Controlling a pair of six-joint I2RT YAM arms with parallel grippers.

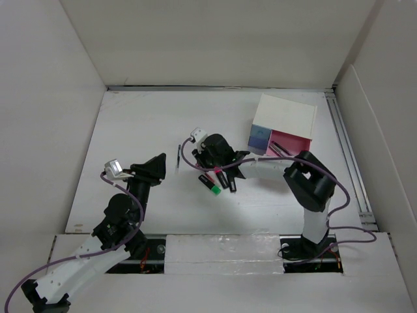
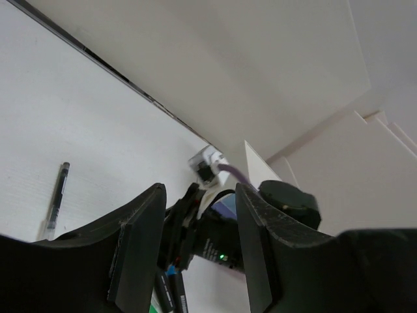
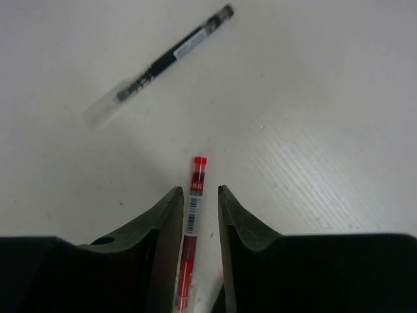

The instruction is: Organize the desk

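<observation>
Right gripper (image 3: 199, 193) sits low over the white desk (image 1: 143, 124), fingers narrowly parted around a red pen (image 3: 197, 173); whether they pinch it cannot be told. Left gripper (image 2: 199, 192) hovers partly open, empty, near a black pen (image 1: 178, 158)

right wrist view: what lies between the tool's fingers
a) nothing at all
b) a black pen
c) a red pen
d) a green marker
c: a red pen runs up the gap between the fingers of the right tool, its red cap poking out past the tips. The black pen lies apart, farther out on the desk.
</observation>
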